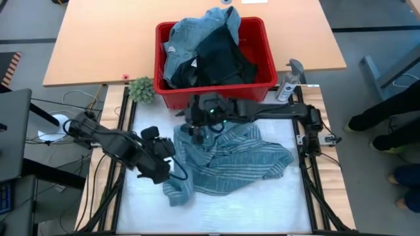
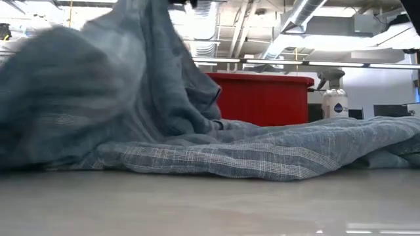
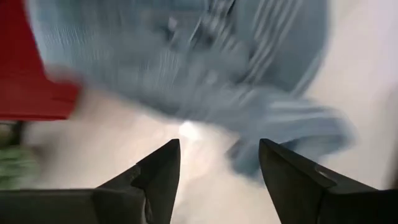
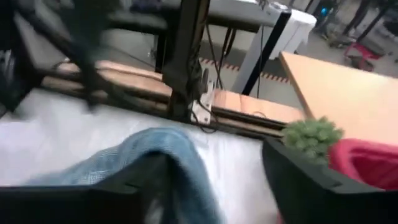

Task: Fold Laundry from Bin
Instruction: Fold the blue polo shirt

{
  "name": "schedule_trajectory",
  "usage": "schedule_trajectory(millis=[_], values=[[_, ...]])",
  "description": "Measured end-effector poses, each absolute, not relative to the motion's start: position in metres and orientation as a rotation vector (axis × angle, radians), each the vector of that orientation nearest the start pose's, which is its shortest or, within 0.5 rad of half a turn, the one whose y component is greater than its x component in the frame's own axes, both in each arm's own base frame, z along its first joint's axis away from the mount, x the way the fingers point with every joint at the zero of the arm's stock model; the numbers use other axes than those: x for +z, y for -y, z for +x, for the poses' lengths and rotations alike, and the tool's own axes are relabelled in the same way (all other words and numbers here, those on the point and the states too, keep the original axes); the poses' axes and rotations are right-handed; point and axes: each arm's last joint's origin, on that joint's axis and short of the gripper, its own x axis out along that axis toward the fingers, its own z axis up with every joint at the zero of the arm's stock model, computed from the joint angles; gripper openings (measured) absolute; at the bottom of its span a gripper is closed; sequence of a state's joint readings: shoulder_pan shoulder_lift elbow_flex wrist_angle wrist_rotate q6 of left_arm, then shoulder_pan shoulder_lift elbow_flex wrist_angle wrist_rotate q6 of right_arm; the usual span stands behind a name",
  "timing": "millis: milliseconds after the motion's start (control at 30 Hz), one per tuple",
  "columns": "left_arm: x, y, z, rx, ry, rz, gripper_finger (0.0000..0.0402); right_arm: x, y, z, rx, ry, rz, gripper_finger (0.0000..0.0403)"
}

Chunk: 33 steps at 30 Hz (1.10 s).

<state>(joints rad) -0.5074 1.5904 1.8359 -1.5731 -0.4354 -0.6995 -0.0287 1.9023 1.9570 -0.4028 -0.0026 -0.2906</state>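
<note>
The red bin (image 1: 213, 90) stands at the white mat's far edge, heaped with laundry (image 1: 203, 52): light blue and dark pieces. A blue-grey striped shirt (image 1: 230, 160) lies crumpled on the mat in front of it. In the low view the shirt (image 2: 262, 154) rises in a peak toward the top left. My right gripper (image 1: 195, 131) hovers open over the shirt's far left part. My left gripper (image 1: 164, 167) is open at the shirt's left edge. Its fingers (image 3: 161, 168) stand above the mat, with the shirt (image 3: 205, 68) just ahead. My right gripper (image 4: 214, 155) is open, and a raised hump of the shirt (image 4: 165, 146) stands between its fingers, close against one finger (image 4: 134, 183). Whether the cloth still rests on that finger, I cannot tell.
A small green plant (image 1: 141, 88) sits left of the bin and a spray bottle (image 1: 287, 85) right of it. A wooden table (image 1: 98, 39) lies beyond the bin. Cables and frame rails run along both sides of the mat. A person's legs (image 1: 387, 124) show at the right.
</note>
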Motion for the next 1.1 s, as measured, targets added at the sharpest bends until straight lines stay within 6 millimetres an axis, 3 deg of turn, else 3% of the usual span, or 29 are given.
schedule_trajectory(millis=[133,267,433,633,900,1000,1100], values=[[0.366,0.123,0.248,0.380,-1.136,0.136,0.0208,0.431,0.016,0.419,0.013,-0.299,-0.338,0.0329],[0.348,0.125,0.249,0.384,-1.151,0.232,0.0208,0.437,0.030,0.407,-0.020,-0.423,-0.331,0.0349],[0.347,0.126,0.247,0.382,-1.131,0.290,0.0208,0.443,0.045,0.396,-0.005,-0.480,-0.343,0.0353],[0.354,0.121,0.241,0.414,-1.104,0.248,0.0208,0.419,0.061,0.391,0.115,-0.667,-0.177,0.0349],[0.357,0.118,0.242,0.430,-1.072,0.181,0.0208,0.372,0.053,0.392,0.223,-1.020,-0.149,0.0349],[0.354,0.123,0.250,0.390,-1.011,0.160,0.0208,0.371,0.051,0.388,0.231,-1.060,-0.156,0.0349],[0.335,0.125,0.256,0.403,-0.993,0.122,0.0208,0.384,0.052,0.375,0.215,-1.053,-0.145,0.0349]])
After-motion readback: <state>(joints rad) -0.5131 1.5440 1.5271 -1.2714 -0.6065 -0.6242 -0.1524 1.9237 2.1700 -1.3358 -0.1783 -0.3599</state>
